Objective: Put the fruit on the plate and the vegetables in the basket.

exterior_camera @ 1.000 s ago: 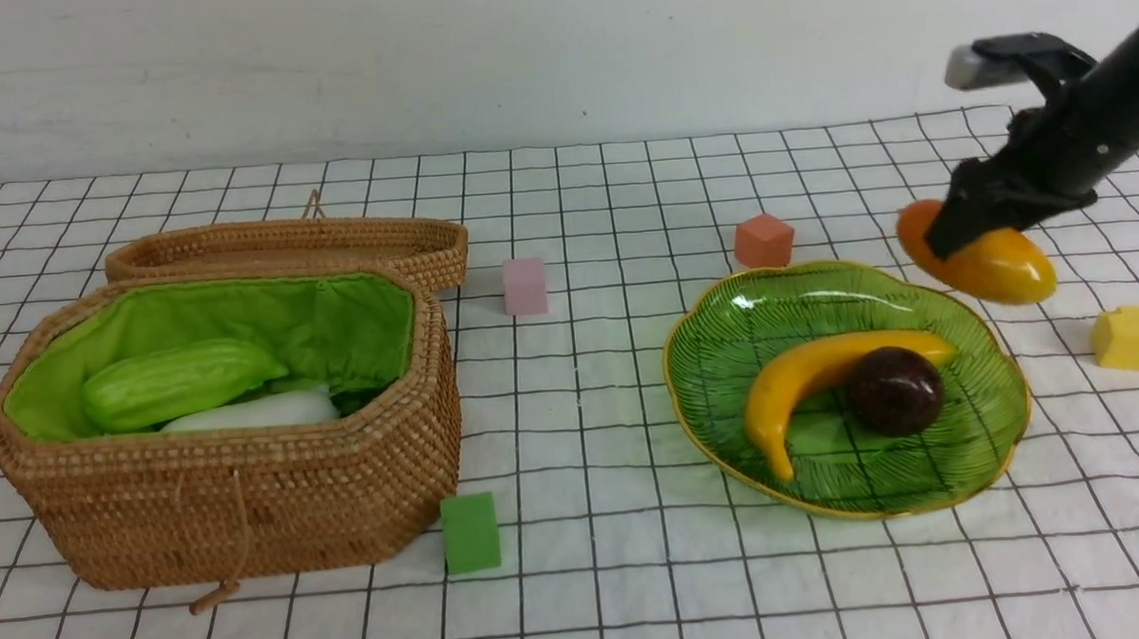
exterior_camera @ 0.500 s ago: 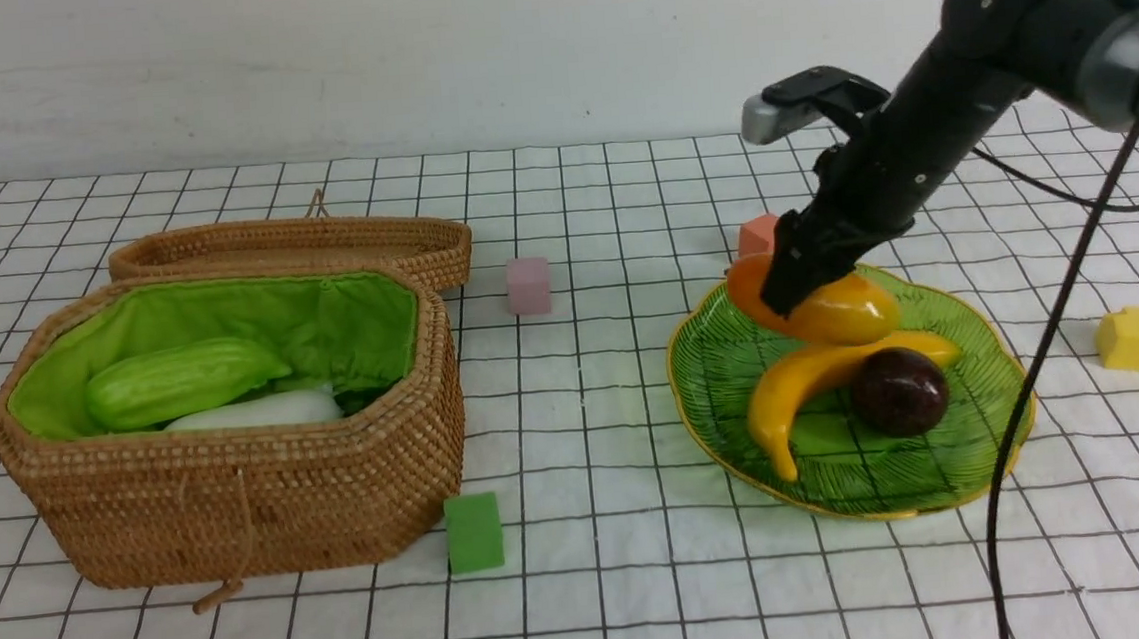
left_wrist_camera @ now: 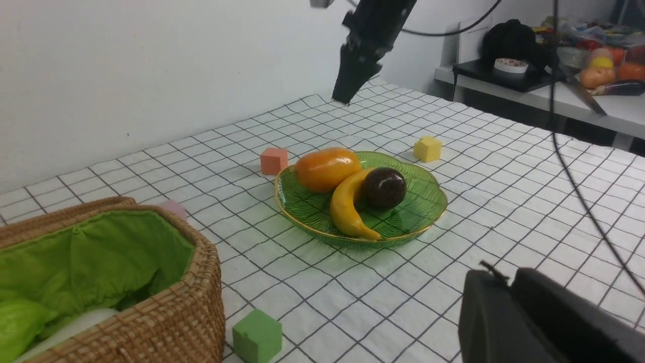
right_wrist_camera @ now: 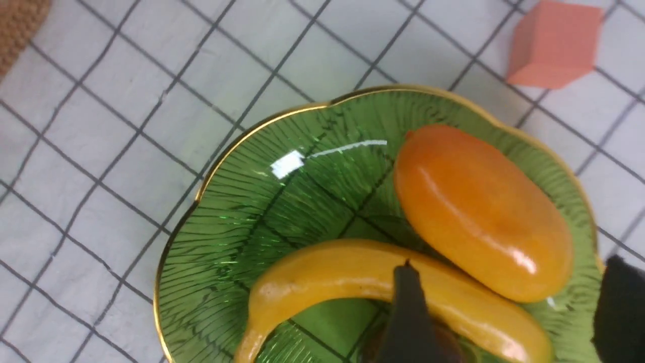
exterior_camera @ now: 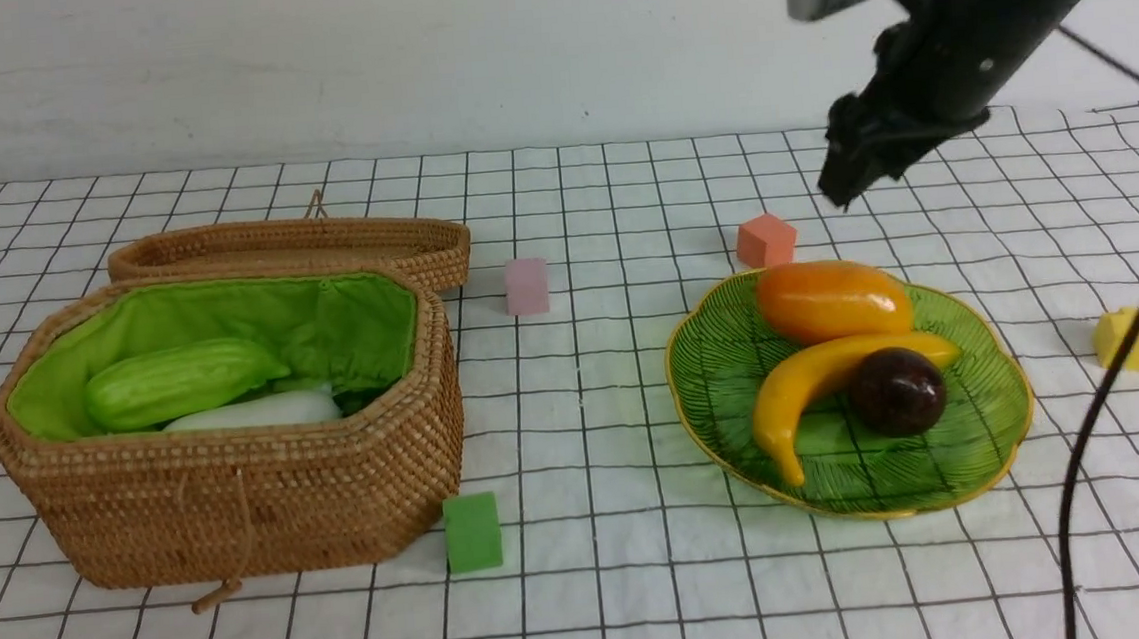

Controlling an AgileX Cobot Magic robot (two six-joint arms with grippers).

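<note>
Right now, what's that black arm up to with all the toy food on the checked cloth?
It is sorting toys. The right gripper hangs empty above the green glass leaf-shaped plate, where the orange-yellow oval mango, curved yellow banana and dark purple mangosteen all lie. The light green cucumber and white radish lie in the green-lined wicker basket. No carrot is visible.
</note>
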